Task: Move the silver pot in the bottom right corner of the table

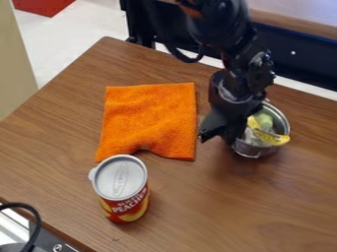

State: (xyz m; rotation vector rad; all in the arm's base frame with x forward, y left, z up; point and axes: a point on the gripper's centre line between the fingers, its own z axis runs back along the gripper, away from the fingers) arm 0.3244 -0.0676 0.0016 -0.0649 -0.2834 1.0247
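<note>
Gripper hangs low at the left side of the silver pot, its fingers spread apart; whether they touch the metal I can't tell. That pot sits upright toward the right of the wooden table, short of the bottom right corner, with a yellow piece and a pale green one inside. An orange cloth lies left of it, and a peach can stands upright just below the cloth.

silver pot | round, upright | yellow and green items inside | right of orange cloth
</note>
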